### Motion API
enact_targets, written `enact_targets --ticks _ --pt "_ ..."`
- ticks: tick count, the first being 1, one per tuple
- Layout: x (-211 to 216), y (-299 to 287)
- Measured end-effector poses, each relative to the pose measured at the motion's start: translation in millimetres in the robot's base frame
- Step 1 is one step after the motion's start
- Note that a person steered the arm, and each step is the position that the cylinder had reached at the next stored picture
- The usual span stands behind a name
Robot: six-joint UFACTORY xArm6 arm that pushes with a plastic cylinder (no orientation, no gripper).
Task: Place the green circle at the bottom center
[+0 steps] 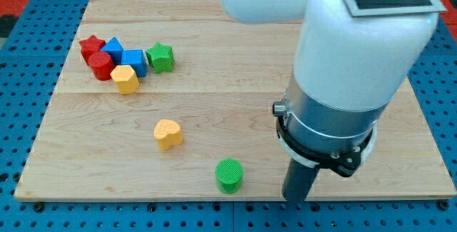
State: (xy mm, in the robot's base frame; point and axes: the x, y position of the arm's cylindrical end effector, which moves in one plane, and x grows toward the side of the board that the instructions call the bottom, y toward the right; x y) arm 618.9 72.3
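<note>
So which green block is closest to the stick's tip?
The green circle, just left of my tip near the board's bottom edge. The green star is far away, upper left.

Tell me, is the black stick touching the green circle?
Apart. The camera view shows bare wood between my tip and the green circle; my tip stands to the circle's right, near the board's bottom edge.

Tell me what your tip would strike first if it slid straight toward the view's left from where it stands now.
Most likely the green circle block: my tip sits to its right near the wooden board's bottom edge. It may pass just below, since depth is unclear.
</note>
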Motion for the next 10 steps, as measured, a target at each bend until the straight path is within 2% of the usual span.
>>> enact_targets --ticks 1,2,3,4,6,7,8,9,10 --pt "0 -74" --pt "-6 -198" --pt "-22 -195" --pt "-43 -154" --pt "-37 -70" --pt "-24 -216" --pt "-82 -273" --pt "-108 -221" --pt "-75 -158"
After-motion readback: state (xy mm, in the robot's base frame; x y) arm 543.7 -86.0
